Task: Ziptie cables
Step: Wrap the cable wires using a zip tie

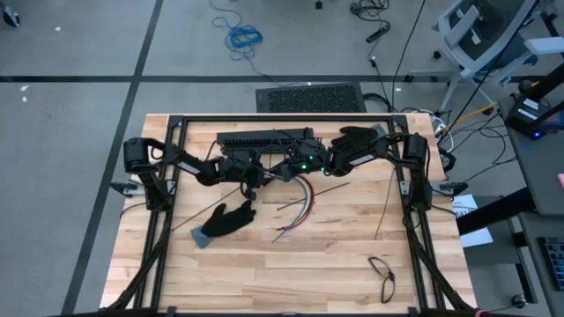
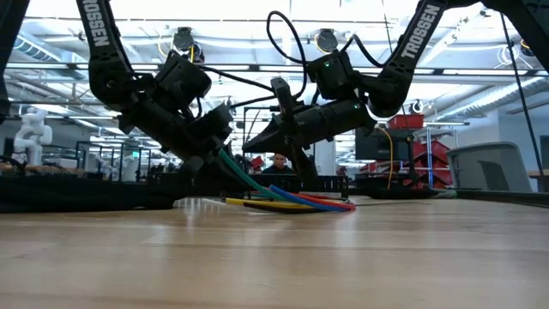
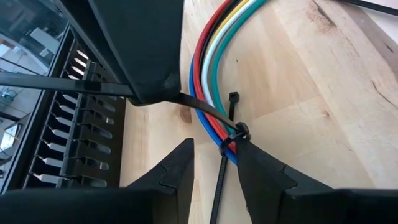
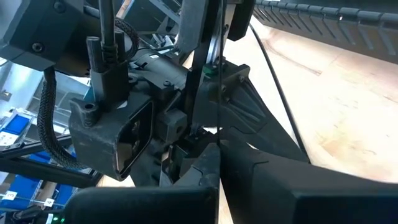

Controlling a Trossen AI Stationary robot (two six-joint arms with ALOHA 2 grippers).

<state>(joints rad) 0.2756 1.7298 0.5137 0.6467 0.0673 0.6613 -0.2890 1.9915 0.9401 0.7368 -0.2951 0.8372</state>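
Observation:
A bundle of coloured cables (image 3: 211, 56) (red, black, yellow, white, teal, blue) curves across the wooden table (image 1: 291, 264). A black zip tie (image 3: 231, 138) is looped round its end. In the low view the cables (image 2: 283, 199) rise from the table toward the grippers. My right gripper (image 3: 155, 93) is shut on the tie's strap just beyond the bundle. My left gripper (image 3: 214, 171) stands open at the tied end; another black strap (image 3: 219, 186) runs between its fingers, and one fingertip (image 3: 255, 165) hides the cables' end. My right gripper pinches the zip tie's strap (image 3: 186, 99) between its two fingers, partway along it, with the free end (image 3: 56, 82) sticking out past them. The fingers come level-slanting from the table's right and lie across the strap. The strap runs straight to the loop. My left gripper has one fingertip right beside the tied bundle; whether it touches, I cannot tell.
A long black slotted bar (image 1: 264, 139) lies just behind the grippers. A black glove (image 1: 225, 220) lies near the left, and another (image 1: 357, 141) rests by the right arm. Loose black strips (image 1: 333, 188) and glasses (image 1: 381, 275) lie to the right.

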